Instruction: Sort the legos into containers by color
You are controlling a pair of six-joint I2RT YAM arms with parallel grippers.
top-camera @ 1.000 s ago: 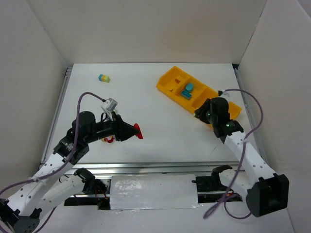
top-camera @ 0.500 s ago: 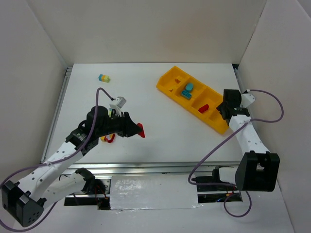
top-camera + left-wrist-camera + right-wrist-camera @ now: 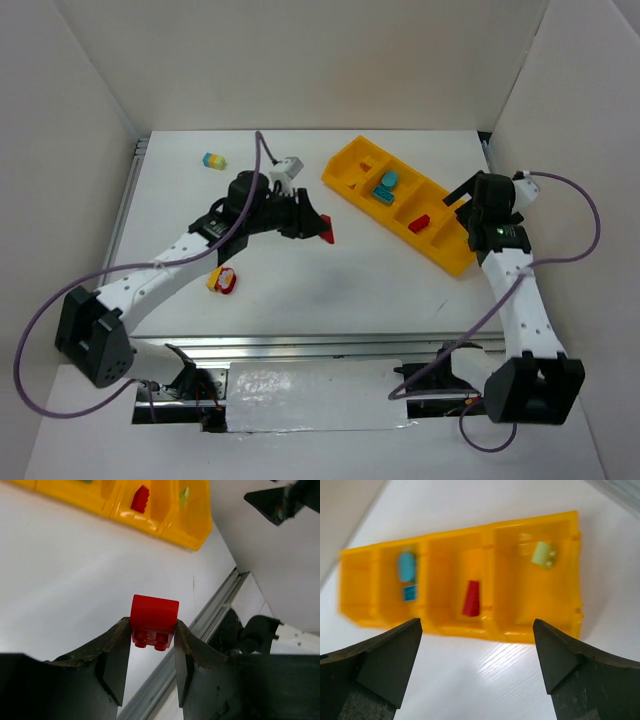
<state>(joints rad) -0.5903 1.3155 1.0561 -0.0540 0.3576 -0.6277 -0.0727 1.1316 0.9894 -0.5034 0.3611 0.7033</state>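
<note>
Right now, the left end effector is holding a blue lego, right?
Not quite. The lego is red, not blue. The left wrist view shows the left end effector shut on it, studs facing the camera.

White tabletop (image 3: 330,290), viewed from above. Far right: a long orange-yellow tray (image 3: 342,168) of four compartments in a row, lying diagonally on the surface. Far left: a teal-and-yellow brick clump (image 3: 214,161), well apart from the tray. Near left: a red-and-yellow brick clump (image 3: 222,281). A metal rail (image 3: 300,345) borders the near edge.
</note>
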